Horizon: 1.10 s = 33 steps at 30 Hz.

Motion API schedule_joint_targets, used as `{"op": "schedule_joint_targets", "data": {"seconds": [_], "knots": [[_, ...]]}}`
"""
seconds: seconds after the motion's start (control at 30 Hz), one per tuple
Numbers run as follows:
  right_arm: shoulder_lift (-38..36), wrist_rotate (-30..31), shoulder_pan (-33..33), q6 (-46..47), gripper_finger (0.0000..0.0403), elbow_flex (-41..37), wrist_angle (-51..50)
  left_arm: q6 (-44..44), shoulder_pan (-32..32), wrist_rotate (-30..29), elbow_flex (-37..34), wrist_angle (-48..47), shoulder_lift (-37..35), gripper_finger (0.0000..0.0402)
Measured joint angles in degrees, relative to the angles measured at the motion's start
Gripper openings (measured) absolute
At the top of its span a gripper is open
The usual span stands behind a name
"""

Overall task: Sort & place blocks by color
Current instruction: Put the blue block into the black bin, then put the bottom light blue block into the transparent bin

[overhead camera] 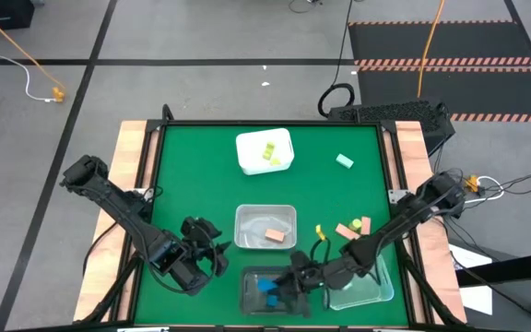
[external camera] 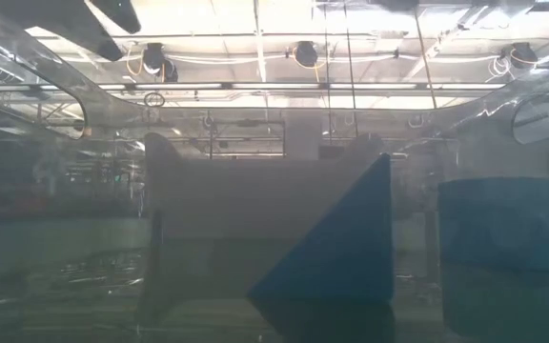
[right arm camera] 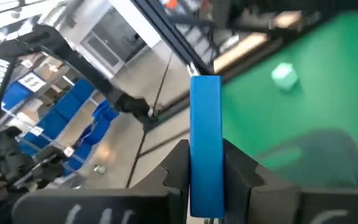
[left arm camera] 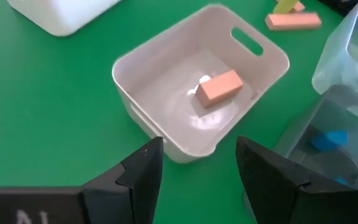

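Four tubs sit on the green table [overhead camera: 192, 166]; taking the middle tub [overhead camera: 265, 227] as the landmark. It is pale grey with handle slots and holds one salmon block [left arm camera: 219, 88], lying flat on its floor.

White tub [overhead camera: 265, 151]: on the far side of the middle tub, holding yellow-green blocks [overhead camera: 270, 153].

Dark tub [overhead camera: 267, 290]: just on the near side of the middle tub. Blue blocks [overhead camera: 267, 285] lie inside; the low view, seemingly taken from within it, shows a blue wedge shape [external camera: 336, 238] close up.

Clear tub [overhead camera: 362, 284]: to the right of the dark tub, near the table's front edge.

Loose blocks right of the middle tub: two salmon ones [overhead camera: 354, 227] and a small yellow one [overhead camera: 320, 231]. A mint block [overhead camera: 344, 161] lies alone, well to the right of the white tub.

Right gripper [overhead camera: 293, 277]: over the dark tub's right end, jaws clamped on a blue bar [right arm camera: 205, 143], which stands upright between the fingers (wrist view shows it plainly).

Left gripper [overhead camera: 212, 251]: just left of the middle tub, near its front corner. Fingers [left arm camera: 143, 171] stand apart, nothing between them, pointed toward that tub's near wall.
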Motion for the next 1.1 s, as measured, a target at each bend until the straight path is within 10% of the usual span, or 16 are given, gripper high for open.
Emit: {"op": "schedule_joint_targets", "data": {"seconds": [0.6, 1.1], "knots": [[4.86, -5.49, -0.08, 14.32, 0.0065, 0.02, -10.22, -2.47, -6.52, 20.30, -0.78, -11.05, 0.00, 0.0202], [4.25, -5.63, -1.52, 11.37, 0.0221, 0.00, -5.01, -23.34, -15.25, 32.82, -9.73, -8.19, 0.09, 0.0202]]}}
